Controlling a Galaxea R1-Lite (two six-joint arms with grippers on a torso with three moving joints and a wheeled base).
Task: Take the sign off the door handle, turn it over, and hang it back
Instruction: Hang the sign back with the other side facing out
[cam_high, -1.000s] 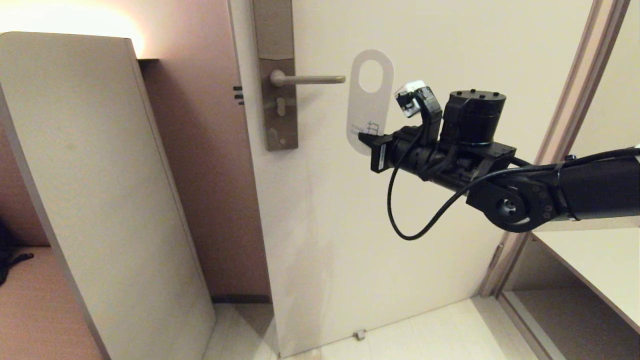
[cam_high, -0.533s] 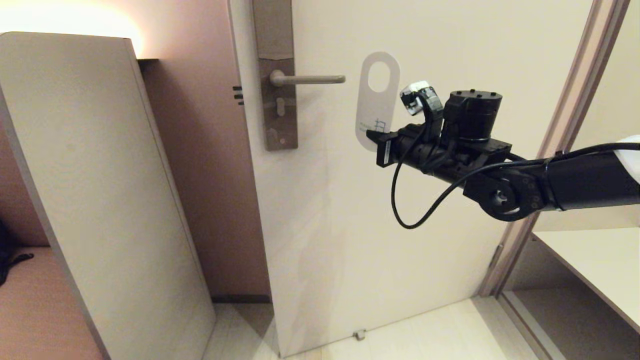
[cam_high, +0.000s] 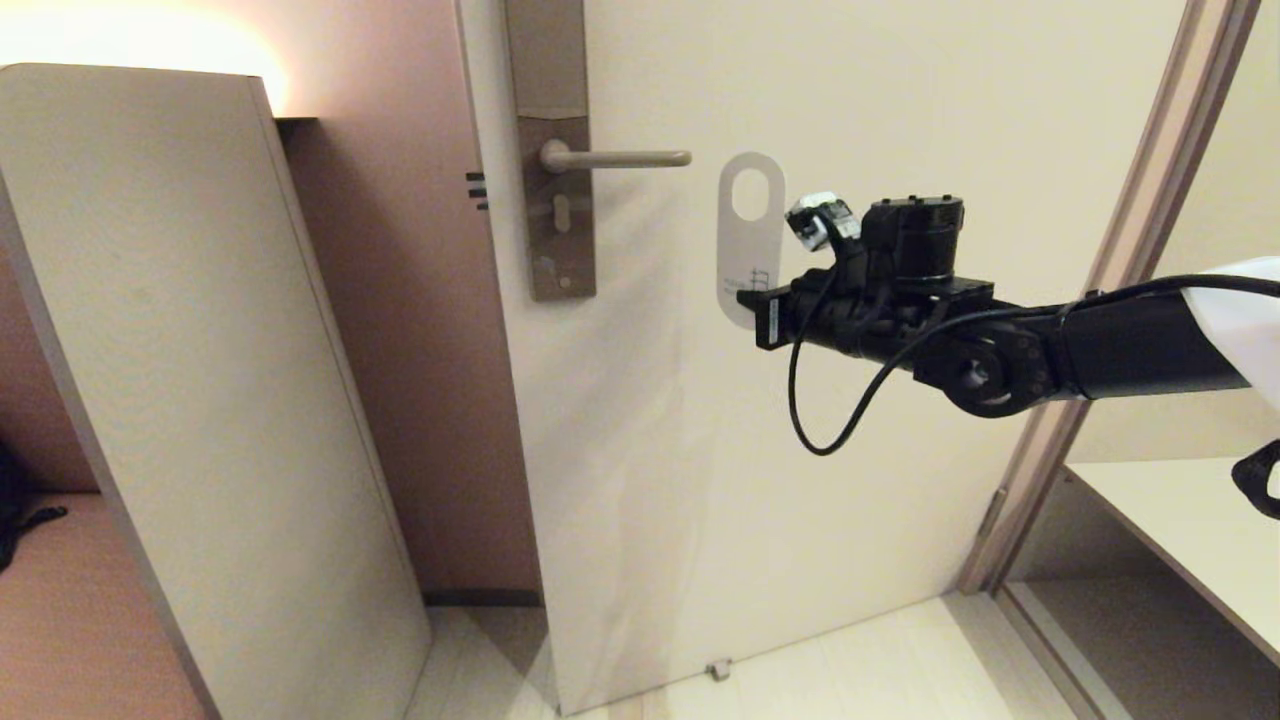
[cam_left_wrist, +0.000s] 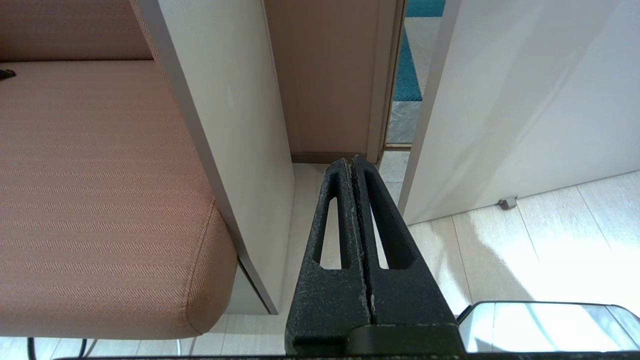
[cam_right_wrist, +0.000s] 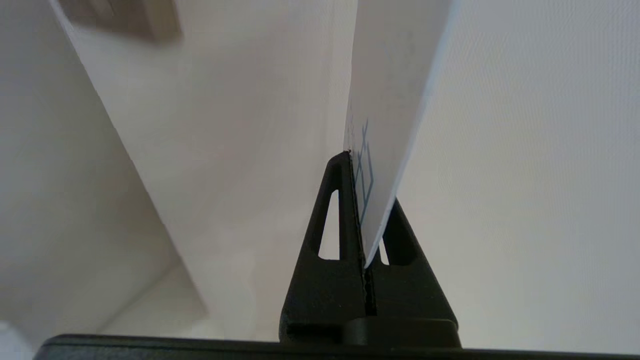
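The white door sign (cam_high: 750, 240) with an oval hole at its top is held upright in the air, just right of the tip of the metal door handle (cam_high: 615, 158) and off it. My right gripper (cam_high: 752, 300) is shut on the sign's lower end; in the right wrist view the sign (cam_right_wrist: 387, 100) rises from between the closed fingers of the right gripper (cam_right_wrist: 357, 165), with blue print showing near them. My left gripper (cam_left_wrist: 352, 165) is shut and empty, well above the floor, out of the head view.
The cream door (cam_high: 800, 450) is behind the sign, with a metal lock plate (cam_high: 558, 200) on it. A tall cream panel (cam_high: 200, 400) stands at left, beside a padded bench (cam_left_wrist: 90, 190). A door frame (cam_high: 1130, 250) and a shelf (cam_high: 1200, 520) are at right.
My right gripper has carried the sign a little to the right and then downward, so its hole now hangs lower than the handle's tip. The arm has stretched further out.
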